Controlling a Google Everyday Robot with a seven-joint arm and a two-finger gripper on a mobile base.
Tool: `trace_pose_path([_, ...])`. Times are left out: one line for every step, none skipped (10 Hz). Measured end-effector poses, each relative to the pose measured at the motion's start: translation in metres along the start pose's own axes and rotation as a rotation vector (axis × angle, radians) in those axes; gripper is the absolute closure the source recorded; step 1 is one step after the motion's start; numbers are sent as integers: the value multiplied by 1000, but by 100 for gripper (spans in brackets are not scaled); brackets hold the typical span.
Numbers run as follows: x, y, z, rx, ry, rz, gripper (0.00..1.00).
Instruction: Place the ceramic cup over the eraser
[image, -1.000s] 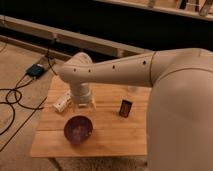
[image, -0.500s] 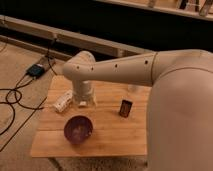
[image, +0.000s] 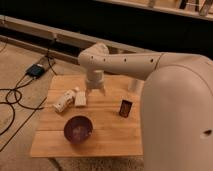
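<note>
The eraser (image: 126, 107), a small dark block with an orange-brown patch, stands upright right of centre on the wooden table (image: 107, 137). A small white shape behind it, at the table's back right and partly under my arm, looks like the ceramic cup (image: 134, 85). My gripper (image: 95, 92) points straight down over the back middle of the table, left of both objects. It is open, with nothing between its fingers. It hangs just right of a pale flat block (image: 80, 99).
A white bottle (image: 63, 102) lies on its side at the left of the table, touching the pale block. A dark purple bowl (image: 78, 129) sits near the front. Cables and a small box (image: 36, 70) lie on the floor to the left.
The gripper has moved to the right along the back of the table, away from the bottle and pale block. The objects on the table have not moved.
</note>
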Motion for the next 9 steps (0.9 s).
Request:
trace_pose_path([-14,-15,-1,8,-5,-14,35])
trace_pose_path([-24,-26,0,13,-3,-20,35])
trace_pose_path([-39,-46,-1,17,-1,-25,35])
trace_pose_path([-50,-60,-2,19,3,-20,35])
trace_pose_path([-59,-74,-3,18,3,-5,35])
trace_pose_path([-69,-90,-5,15,4,20,35])
trace_pose_path([-77,-103,-5,11,1,45,35])
trace_pose_path([-81,-110,-4,7,-2,59,35])
trace_pose_path([-89,-124,-2,1,-10,87,35])
